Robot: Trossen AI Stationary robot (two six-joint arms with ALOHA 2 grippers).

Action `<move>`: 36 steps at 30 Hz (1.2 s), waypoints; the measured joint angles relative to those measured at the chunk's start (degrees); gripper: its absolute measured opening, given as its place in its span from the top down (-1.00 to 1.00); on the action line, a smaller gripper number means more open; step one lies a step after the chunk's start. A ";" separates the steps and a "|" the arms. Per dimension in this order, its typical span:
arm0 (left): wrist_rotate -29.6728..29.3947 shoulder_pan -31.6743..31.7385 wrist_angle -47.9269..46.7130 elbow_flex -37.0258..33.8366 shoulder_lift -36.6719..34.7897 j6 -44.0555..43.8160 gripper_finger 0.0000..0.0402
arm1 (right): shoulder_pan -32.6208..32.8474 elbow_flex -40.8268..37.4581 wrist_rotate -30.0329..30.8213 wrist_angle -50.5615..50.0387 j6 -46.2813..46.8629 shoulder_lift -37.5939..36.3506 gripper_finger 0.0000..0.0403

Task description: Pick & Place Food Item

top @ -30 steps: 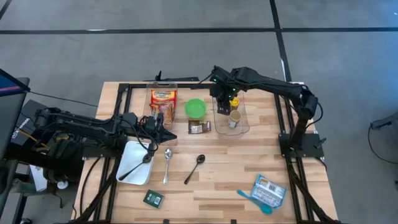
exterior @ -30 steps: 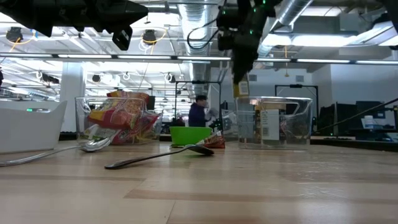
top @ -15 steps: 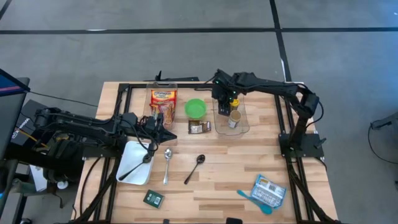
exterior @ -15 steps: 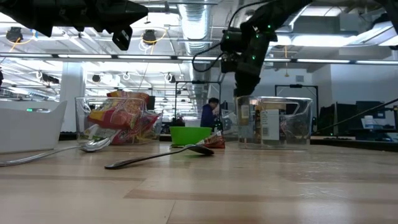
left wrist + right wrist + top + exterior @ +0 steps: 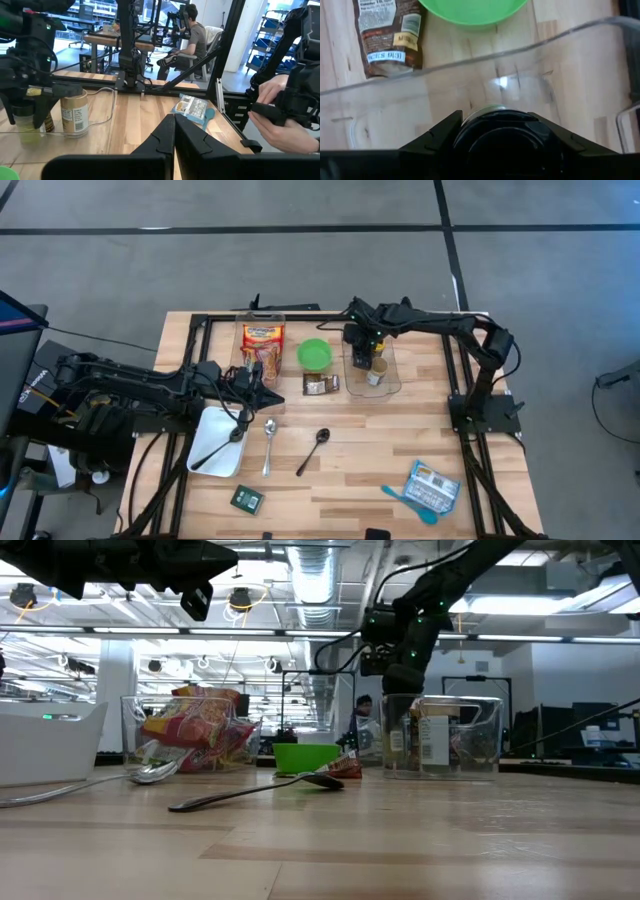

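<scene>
- High view: right gripper (image 5: 361, 352) lowered into clear bin (image 5: 391, 383) at far side of counter (image 5: 360, 470), right of green bowl (image 5: 314, 355).
- Right wrist view: fingers (image 5: 440, 131) set partly apart, one on each side of dark-capped jar (image 5: 507, 137); jar stands inside the clear bin, seen from its cap down.
- Left wrist view: same jar (image 5: 23, 120) between right fingers, beside tan-lidded jar (image 5: 75, 112) in the bin; whether jar bottom rests on bin floor cannot be told.
- Brown snack packet (image 5: 321, 385) flat on counter just left of the bin, near the bowl.
- Left gripper (image 5: 272, 393) parked over counter beside second clear bin (image 5: 247, 320) holding red-and-yellow snack bags (image 5: 263, 336); fingers pressed together, nothing between them.
- White tray (image 5: 222, 423) under left arm with black spoon (image 5: 218, 448) in it; silver spoon (image 5: 269, 442) and another black spoon (image 5: 314, 448) on counter nearby.
- Blue packet (image 5: 430, 488) near right front corner; small dark packet (image 5: 246, 499) near front edge.
- Left wrist view: person's hand (image 5: 280, 115) at picture edge holding a dark object; another person seated farther back.
</scene>
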 joint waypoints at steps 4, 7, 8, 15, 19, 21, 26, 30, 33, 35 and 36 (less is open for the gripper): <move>0.00 0.01 0.00 0.00 0.00 0.01 1.00 | 0.02 -1.17 -0.02 0.89 -0.44 0.00 0.03; -0.02 0.01 0.00 0.00 0.00 0.00 1.00 | 0.02 -1.09 -0.04 1.39 -0.46 -0.02 0.02; -0.02 0.01 0.00 0.00 0.00 0.01 1.00 | 0.02 -1.09 -0.04 1.39 -0.44 -0.02 0.02; -0.02 0.01 0.02 0.00 0.00 0.01 1.00 | 0.13 -1.10 -0.04 1.52 -1.48 -0.02 0.00; 0.00 -0.01 0.02 0.00 0.00 0.02 1.00 | 0.17 -1.10 -0.43 1.52 -1.99 -0.02 0.00; 0.00 -0.01 0.00 0.00 0.00 0.01 1.00 | 0.17 -1.10 -1.25 1.50 -2.08 -0.02 0.00; -0.01 -0.01 0.02 0.00 0.00 0.00 1.00 | 0.23 -1.09 -1.63 1.50 -2.14 0.00 0.00; 0.01 -0.01 0.00 0.00 0.00 -0.01 1.00 | 0.24 -1.09 -3.14 1.48 -2.16 0.00 -0.01; -0.01 -0.01 0.00 0.00 0.00 0.00 1.00 | 0.60 -1.09 -3.23 1.48 -2.57 0.00 -0.01; 0.00 0.00 0.01 0.00 0.00 -0.01 1.00 | 0.67 -1.09 -3.20 1.49 -3.62 0.00 -0.01; 0.00 0.00 0.00 0.00 0.00 0.00 1.00 | 0.71 -1.09 -3.17 1.50 -3.85 0.00 -0.02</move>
